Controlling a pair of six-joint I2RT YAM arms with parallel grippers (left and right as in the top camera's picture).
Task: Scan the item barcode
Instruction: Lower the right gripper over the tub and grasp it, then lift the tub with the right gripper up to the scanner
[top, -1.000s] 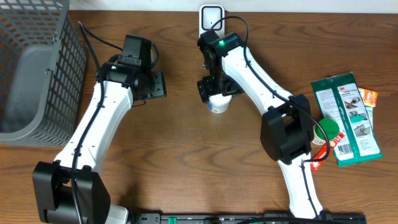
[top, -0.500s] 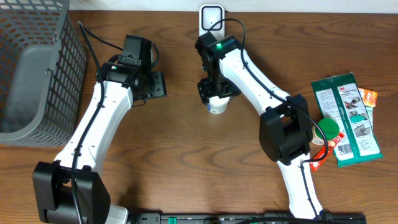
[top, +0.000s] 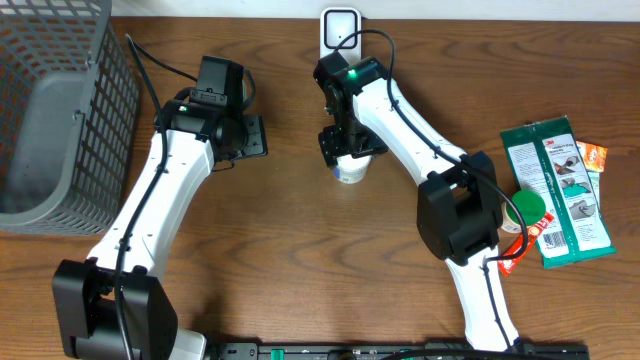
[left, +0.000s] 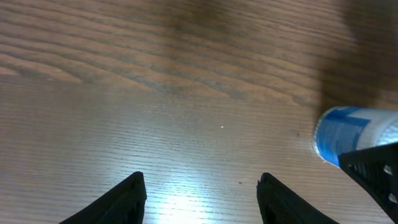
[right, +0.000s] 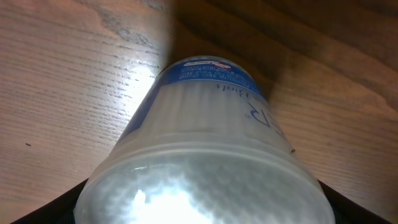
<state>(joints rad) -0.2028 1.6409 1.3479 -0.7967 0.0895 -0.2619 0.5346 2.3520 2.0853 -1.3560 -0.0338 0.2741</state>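
Status: right hand (top: 348, 148) sits over the tub (top: 351, 172), mid-desk, just in front of the white scanner (top: 340, 28) at the back edge. In the wrist view the tub fills the frame, with dark finger edges tight on both sides of its wide end. I read that as clamped on the tub, at a wide gap because the tub is fat.

It's not lifted yet, still resting on the desk (top: 280, 260).

The blue label band is at the far end. Text is visible, but there's no barcode on this side. It probably needs the label turned to face the scanner window. Gripping the wide end keeps the band clear for that.

The left hand (left: 202, 193) is about half open and empty, hovering over bare wood beside the tub. It's handy for a regrip if needed.

The basket (top: 40, 100) is far left and the other packs (top: 555, 190) far right, both well apart from the action.
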